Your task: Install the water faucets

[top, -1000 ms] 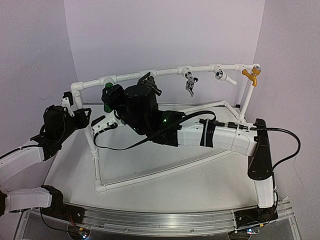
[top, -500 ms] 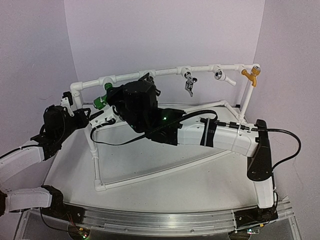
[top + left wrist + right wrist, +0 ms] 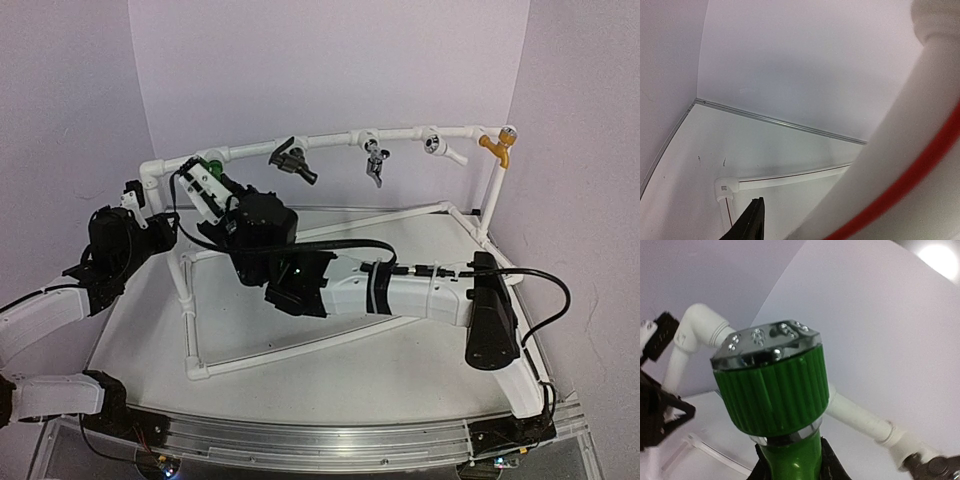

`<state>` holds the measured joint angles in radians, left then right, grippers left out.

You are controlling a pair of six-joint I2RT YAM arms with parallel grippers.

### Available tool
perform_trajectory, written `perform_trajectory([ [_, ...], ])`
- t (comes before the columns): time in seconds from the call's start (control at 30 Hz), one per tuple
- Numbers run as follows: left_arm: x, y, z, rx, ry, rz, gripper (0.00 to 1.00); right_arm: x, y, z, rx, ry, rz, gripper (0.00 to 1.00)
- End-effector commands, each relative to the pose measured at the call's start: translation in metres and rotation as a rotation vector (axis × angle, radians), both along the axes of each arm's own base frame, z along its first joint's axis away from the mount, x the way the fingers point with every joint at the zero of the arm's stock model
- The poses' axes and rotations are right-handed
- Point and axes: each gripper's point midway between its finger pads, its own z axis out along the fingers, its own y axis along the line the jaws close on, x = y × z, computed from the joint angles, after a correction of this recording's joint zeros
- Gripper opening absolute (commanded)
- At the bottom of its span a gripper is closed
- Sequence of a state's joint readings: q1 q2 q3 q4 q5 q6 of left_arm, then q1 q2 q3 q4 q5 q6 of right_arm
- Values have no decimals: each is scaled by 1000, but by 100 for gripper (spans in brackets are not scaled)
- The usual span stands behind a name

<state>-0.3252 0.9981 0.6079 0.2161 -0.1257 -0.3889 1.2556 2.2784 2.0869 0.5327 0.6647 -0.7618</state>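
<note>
- One change: right gripper (image 3: pixel 205 180) is now clamping green faucet (image 3: pixel 772 390) at the pipe (image 3: pixel 330 140), 10 o'clock; threading is probably starting.
- Dark faucet (image 3: pixel 293 160) is hanging uncovered at 12 o'clock.
- Left gripper (image 3: pixel 135 205): opening cannot be told.

The right arm (image 3: pixel 420 290) reaches across leftward, right tool (image 3: pixel 207 173) clamped shut; left tool (image 3: pixel 133 198) raised near it.

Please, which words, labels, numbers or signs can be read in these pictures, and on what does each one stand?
Nothing can be read for certain.
white pipe elbow: small dark mark, too blurred to read.
corner fitting: small grey mark, too small to read.
green faucet: no lettering visible.
</note>
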Motion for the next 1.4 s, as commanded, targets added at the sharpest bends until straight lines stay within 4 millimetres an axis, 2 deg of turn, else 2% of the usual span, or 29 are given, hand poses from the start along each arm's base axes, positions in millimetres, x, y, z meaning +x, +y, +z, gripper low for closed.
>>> perform_trajectory([
  [0.0, -15, -45, -20, -207, 164, -172, 0, 9, -49, 59, 913, 304, 167, 0],
  [0.13, -15, -45, -20, -208, 165, -174, 0, -4, -44, 51, 1023, 439, 316, 1],
  [0.23, -15, -45, -22, -204, 166, -171, 0, -19, -36, 51, 970, 477, 424, 12],
  [0.3, -15, -45, -21, -200, 163, -172, 0, -31, -33, 44, 886, 488, 479, 20],
  [0.47, -16, -46, -20, -192, 157, -182, 0, -59, -37, 24, 499, 384, 509, 50],
  [0.57, -15, -47, -20, -184, 156, -189, 0, -80, -30, 4, 93, 227, 491, 76],
  [0.63, -16, -47, -19, -181, 154, -191, 0, -81, -28, -3, -98, 121, 394, 86],
  [0.7, -16, -46, -19, -179, 153, -190, 0, -76, -29, 2, -213, 29, 272, 91],
  [0.83, -18, -45, -20, -176, 151, -187, 0, -65, -16, 14, -345, -120, 97, 95],
  [0.9, -18, -44, -20, -177, 150, -184, 0, -61, -10, 29, -338, -185, 12, 95],
  [0.97, -18, -44, -19, -178, 148, -182, 0, -57, 2, 33, -333, -220, -37, 93],
  [1.0, -18, -44, -19, -180, 148, -182, 0, -55, 6, 39, -324, -233, -61, 92],
  [1.1, -18, -44, -19, -182, 149, -184, 0, -48, 17, 37, -321, -285, -135, 82],
  [1.13, -18, -45, -19, -182, 150, -185, 0, -48, 15, 45, -296, -304, -160, 79],
  [1.2, -19, -44, -20, -183, 151, -185, 0, -45, 18, 47, -270, -314, -189, 72],
  [1.37, -18, -44, -19, -184, 151, -184, 0, -41, 11, 58, -177, -288, -198, 66],
])
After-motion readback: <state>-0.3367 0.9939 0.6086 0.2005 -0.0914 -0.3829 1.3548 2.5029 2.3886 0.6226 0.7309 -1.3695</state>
